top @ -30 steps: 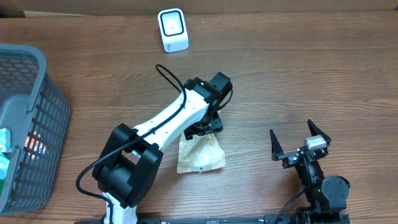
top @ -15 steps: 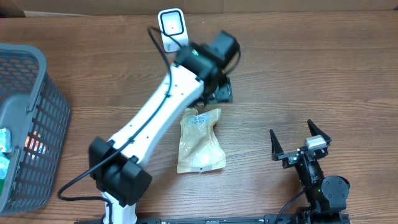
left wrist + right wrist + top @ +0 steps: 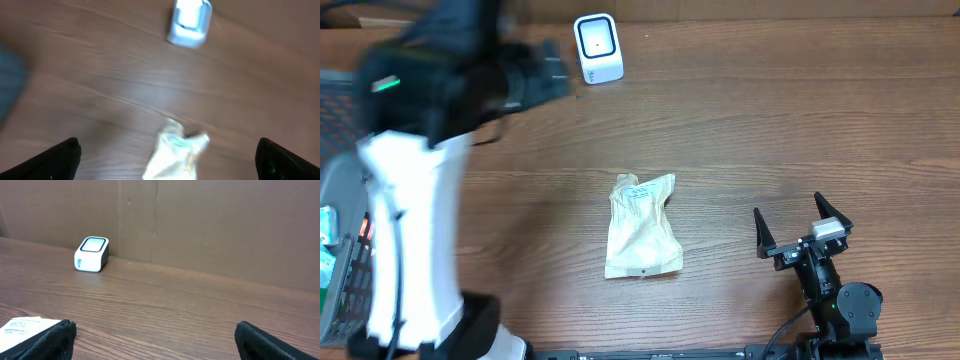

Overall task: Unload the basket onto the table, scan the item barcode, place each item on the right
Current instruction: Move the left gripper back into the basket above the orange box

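**Lying unheld: the pouch is resting mid-table, well apart from the scanner**

The wooden table (image 3: 770, 120) is carrying everything. The left arm (image 3: 410, 220) is looming over its left side, motion-blurred and covering most of the grey basket (image 3: 342, 300). The crumpled tan pouch (image 3: 642, 226) is lying flat near the centre, touching neither gripper. The white scanner (image 3: 597, 48) is standing at the far edge.

The left gripper (image 3: 168, 150) is hanging high with its jaws spread wide and nothing between them. The right gripper (image 3: 155, 330) is idling near the front edge, equally spread and empty.

Printing on the pouch's upper end is possibly the barcode, though it is too small to read. Pinching that limp end is risking a fold across the label, or fingers covering it, so the scan fails.
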Motion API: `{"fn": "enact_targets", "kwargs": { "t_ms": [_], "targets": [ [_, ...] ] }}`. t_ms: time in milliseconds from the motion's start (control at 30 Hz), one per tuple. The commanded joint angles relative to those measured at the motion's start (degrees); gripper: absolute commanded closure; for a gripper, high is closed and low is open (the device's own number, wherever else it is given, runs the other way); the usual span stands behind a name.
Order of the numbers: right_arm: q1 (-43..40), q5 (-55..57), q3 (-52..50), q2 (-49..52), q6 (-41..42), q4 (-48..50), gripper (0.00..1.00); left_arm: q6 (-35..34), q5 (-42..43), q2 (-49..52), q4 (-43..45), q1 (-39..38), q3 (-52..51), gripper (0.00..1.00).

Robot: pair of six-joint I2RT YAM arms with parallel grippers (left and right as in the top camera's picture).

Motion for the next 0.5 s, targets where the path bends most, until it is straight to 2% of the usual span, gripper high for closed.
{"fn": "enact_targets", "kwargs": {
  "t_ms": [0,200,467],
  "targets": [
    [-0.1,0.1,-0.6,-0.7,0.4,0.2,0.0,2.5,-1.0,-3.3,-1.7,8.0,0.9,0.03],
    [-0.1,0.1,-0.6,-0.7,0.4,0.2,0.0,4.6,0.8,-5.2,-2.3,24.7,0.9,0.03],
    [-0.1,0.0,-0.6,-0.7,0.4,0.2,0.0,5.4,0.9,-5.2,-0.7,35.4,0.9,0.04]
  ]
}}
